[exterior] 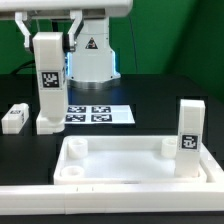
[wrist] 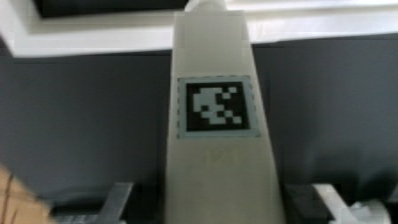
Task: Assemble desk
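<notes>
Currently the gripper (exterior: 48, 38) is pinching the upper end of a white square-post leg (exterior: 47, 88) and holding it upright at ten o'clock in the exterior view. In the wrist view this held leg (wrist: 222, 120) is running between the two fingers (wrist: 118, 200), with its tag (wrist: 217, 105) facing the camera. I cannot tell whether its foot is touching the black table (exterior: 150, 95) or hanging just above it.

Edges and room:
- The marker board (exterior: 98, 114) is lying flat just beside the held leg, on its three o'clock side.
- A second leg (exterior: 15, 117) is lying on its side at nine o'clock, near the held one but apart from it, with bare table showing between them.
- A wider band of bare table is stretching from centre toward three o'clock, beyond the desk top's far rim.
- The robot base (exterior: 92, 50) is standing at twelve o'clock, behind the marker board.

Task piece against tool:
- The desk top (exterior: 120, 145) is sitting rim-up from five to seven o'clock, lower in the view than the gripper.
- Its far rim is lying near the held leg's foot, with a narrow dark strip of table between them.
- A third leg (exterior: 190, 133) is standing upright in the top's near right corner at four o'clock, well apart from the gripper.
- A long white border bar (exterior: 110, 205) is running along the near edge at six o'clock.
</notes>
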